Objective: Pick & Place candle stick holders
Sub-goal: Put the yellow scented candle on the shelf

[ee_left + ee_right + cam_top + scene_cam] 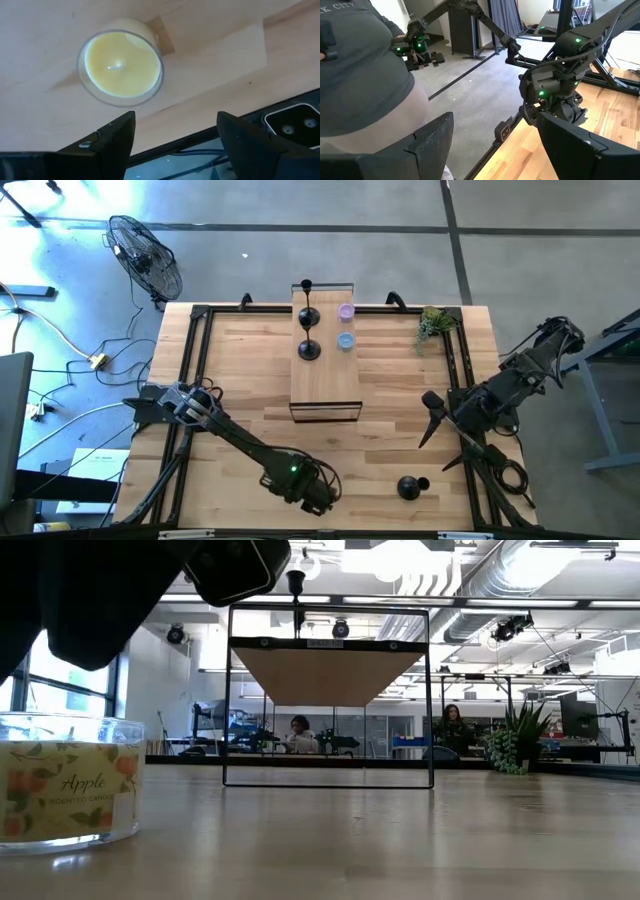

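The open, empty left gripper (318,498) hovers at the table's six o'clock over a yellow jar candle (120,67). Candle stick holders (309,318) stand on the wooden stand (325,385) at twelve o'clock; another holder (409,487) sits at five o'clock. The right gripper (430,420), at three o'clock, is open too. The left could likely grab the candle by mistake.

Two holders (309,318) on shelf (325,385); third (409,487) near table's (240,370) front edge.

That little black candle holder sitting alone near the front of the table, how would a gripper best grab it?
Probably from straight above, closing on the rounded base of the lone candle stick holder: it seems the widest part, and nothing crowds it on the table.
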You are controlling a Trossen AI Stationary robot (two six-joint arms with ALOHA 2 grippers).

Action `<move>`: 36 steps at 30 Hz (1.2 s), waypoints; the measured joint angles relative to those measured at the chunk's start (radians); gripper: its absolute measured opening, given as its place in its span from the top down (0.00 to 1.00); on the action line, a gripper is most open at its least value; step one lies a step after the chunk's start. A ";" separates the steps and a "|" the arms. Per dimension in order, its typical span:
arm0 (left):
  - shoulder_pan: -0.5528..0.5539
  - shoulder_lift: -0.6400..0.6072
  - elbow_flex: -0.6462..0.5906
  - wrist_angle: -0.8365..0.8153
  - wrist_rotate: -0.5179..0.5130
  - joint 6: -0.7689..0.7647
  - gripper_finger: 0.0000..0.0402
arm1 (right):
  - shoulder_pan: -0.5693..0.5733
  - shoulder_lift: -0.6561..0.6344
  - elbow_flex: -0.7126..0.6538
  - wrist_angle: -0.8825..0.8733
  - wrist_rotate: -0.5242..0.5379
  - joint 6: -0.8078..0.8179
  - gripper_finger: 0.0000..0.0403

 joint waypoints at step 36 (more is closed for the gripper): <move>0.008 -0.010 0.000 -0.053 0.082 -0.069 0.32 | 0.000 0.000 0.000 0.001 0.008 -0.020 0.30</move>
